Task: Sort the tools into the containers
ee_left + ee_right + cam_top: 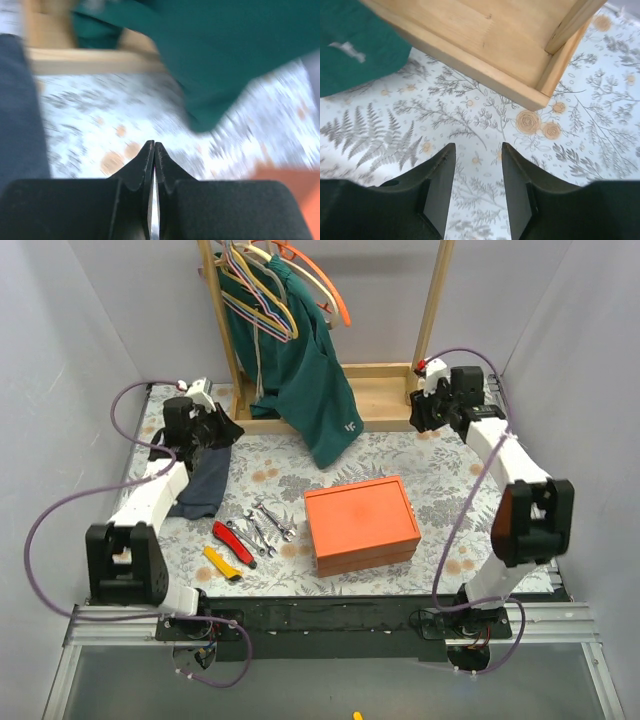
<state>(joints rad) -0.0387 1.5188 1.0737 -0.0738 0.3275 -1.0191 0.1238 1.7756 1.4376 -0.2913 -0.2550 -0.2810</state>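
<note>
On the floral mat the tools lie left of the orange box [362,525]: red-and-black pliers [233,542], a short yellow-handled tool [221,563] and several thin silver wrenches [268,520]. The box's lid faces up and its containers are hidden. My left gripper [224,430] hangs at the back left, far behind the tools; in the left wrist view it [154,146] is shut with nothing in it, and a corner of the orange box [295,185] shows blurred. My right gripper [420,418] hovers at the back right by the rack; the right wrist view shows it [477,147] open over bare mat.
A wooden clothes rack with a tray base [385,390] stands at the back, with coloured hangers [270,285] and a green garment [300,370] hanging from it. A dark blue cloth [200,485] lies under the left arm. The tray corner [535,97] sits just beyond my right fingers.
</note>
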